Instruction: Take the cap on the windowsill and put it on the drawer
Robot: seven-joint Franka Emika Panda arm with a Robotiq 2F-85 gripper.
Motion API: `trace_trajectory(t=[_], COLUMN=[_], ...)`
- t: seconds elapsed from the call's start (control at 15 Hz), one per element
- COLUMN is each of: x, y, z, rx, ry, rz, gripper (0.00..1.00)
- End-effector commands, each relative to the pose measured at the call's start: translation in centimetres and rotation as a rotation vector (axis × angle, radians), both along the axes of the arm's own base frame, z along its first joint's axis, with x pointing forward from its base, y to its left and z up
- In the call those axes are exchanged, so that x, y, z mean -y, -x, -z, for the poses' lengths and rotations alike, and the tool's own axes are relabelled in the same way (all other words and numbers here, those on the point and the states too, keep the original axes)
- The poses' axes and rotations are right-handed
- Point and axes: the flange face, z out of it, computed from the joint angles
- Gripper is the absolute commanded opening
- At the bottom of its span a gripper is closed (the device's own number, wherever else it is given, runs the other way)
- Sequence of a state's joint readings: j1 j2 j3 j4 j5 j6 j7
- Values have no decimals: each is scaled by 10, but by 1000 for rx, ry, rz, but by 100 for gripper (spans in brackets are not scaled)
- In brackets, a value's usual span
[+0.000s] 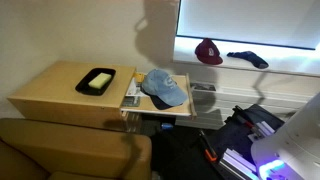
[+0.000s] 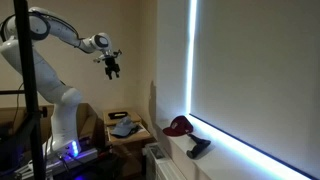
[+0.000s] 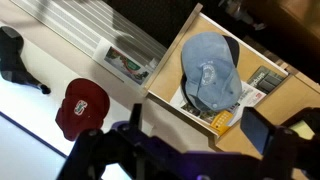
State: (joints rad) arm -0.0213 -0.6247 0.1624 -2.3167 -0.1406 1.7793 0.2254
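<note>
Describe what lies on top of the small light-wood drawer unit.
A light blue cap lies on the drawer, crown up. Around its edge some printed papers show; how far they reach beneath the cap is hidden.

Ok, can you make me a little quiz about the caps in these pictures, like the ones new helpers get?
1. True or false: the maroon cap lies on the windowsill.
2. Pick one. What lies on the drawer? A) a light blue cap B) the maroon cap C) nothing at all
3. Count them: how many caps lie on the windowsill?
Key: 1 true. 2 A. 3 one, the maroon cap.
</note>
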Motion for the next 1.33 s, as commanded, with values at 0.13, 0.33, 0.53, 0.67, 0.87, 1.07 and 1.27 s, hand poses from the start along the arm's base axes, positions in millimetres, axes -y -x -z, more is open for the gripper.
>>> trace_trajectory(t=[0.13,0.33,0.53,0.67,0.87,1.07,1.27], x=[26,86,162,220,199,184,224], y=[-21,-30,-35,-39,-32,-33,-50], z=[36,78,116,138,129,124,143], rx=[56,100,135,83,83,99,76], ry=[98,149,178,145,146,172,81], rz=[111,276,452,584,526,384,249], gripper=[100,100,100,100,100,100,100])
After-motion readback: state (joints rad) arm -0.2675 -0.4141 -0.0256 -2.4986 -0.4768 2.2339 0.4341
